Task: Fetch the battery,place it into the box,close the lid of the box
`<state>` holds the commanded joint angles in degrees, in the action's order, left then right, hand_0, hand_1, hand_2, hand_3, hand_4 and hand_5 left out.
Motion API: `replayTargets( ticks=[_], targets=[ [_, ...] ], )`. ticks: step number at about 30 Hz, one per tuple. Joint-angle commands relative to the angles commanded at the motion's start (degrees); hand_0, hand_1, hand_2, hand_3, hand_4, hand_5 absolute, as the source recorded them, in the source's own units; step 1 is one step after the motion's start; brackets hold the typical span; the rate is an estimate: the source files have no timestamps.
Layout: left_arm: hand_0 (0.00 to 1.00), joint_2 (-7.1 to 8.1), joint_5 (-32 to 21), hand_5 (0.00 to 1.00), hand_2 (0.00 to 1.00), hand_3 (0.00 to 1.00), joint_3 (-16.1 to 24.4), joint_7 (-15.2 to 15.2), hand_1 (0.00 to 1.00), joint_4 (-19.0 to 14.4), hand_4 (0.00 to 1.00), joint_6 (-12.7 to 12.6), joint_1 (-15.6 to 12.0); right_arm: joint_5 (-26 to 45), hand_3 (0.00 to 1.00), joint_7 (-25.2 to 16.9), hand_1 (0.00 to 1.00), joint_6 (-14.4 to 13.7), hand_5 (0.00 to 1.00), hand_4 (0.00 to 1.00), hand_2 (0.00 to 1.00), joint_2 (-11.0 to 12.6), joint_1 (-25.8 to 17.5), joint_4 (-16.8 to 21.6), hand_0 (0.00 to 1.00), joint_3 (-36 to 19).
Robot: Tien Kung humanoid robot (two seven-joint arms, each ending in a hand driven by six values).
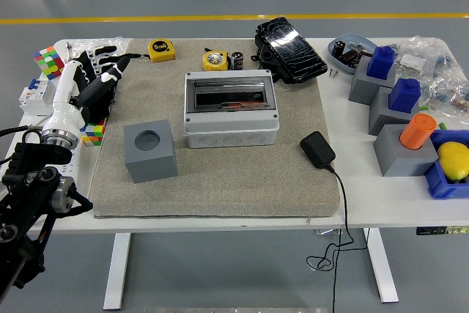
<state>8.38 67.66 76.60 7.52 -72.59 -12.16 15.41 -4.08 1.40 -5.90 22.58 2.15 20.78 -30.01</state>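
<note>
The battery (237, 60), a small black cylinder, stands at the far edge of the grey mat (220, 177), next to a yellow tape measure (215, 59). The grey box (231, 128) sits mid-mat, its dark see-through lid (231, 96) lying down flat on top. My left hand (108, 71) hovers over the mat's far left edge, its fingers relaxed and holding nothing. It is well left of the box and the battery. No right arm shows.
A grey cube with a round hole (150, 150) stands left of the box. A black adapter (317, 149) with its cable lies to the right. A black wrapped pack (289, 49) lies behind the box. Grey blocks with blue and orange pegs (399, 108) crowd the right side.
</note>
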Motion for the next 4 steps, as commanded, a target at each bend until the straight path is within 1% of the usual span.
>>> replayTargets(
  ticks=[4],
  targets=[
    [0.516, 0.03, 0.0, 0.423, 0.605, 0.645, 0.14, 0.0, 0.63, -0.08, 0.964, 0.0, 0.07, 0.03, 0.543, 0.01, 0.599, 0.01, 0.481, 0.921, 0.588, -0.05, 0.01, -0.04, 0.545, -0.03]
  ],
)
